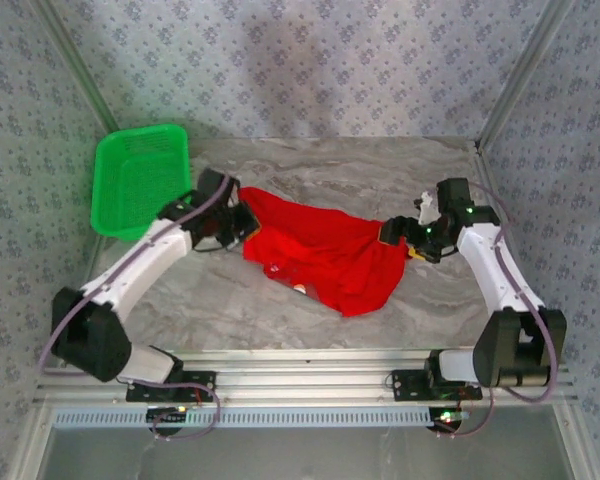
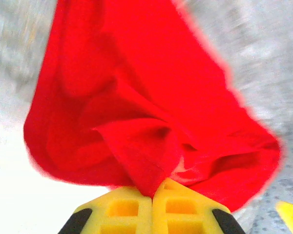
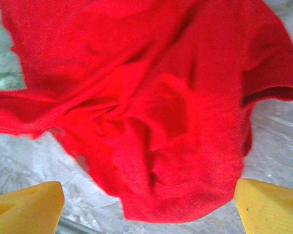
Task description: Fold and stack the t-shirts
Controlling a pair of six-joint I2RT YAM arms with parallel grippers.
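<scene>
A bright red t-shirt (image 1: 330, 255) lies crumpled across the middle of the grey marble table. A small pale patch of its print (image 1: 300, 288) shows at the near edge. My left gripper (image 1: 245, 225) sits at the shirt's left end, and in the left wrist view its yellow fingers (image 2: 122, 209) are pressed together on a pinched fold of the red cloth (image 2: 136, 97). My right gripper (image 1: 398, 232) is at the shirt's right end. Its yellow fingers (image 3: 27, 207) stand wide apart, and the shirt's rounded edge (image 3: 176, 195) lies on the table between them.
A green plastic mesh basket (image 1: 140, 180) sits tilted at the back left, just behind my left arm. Bare marble tabletop (image 1: 230, 310) runs in front of the shirt up to the metal rail (image 1: 310, 385) at the near edge. Patterned walls enclose the back and sides.
</scene>
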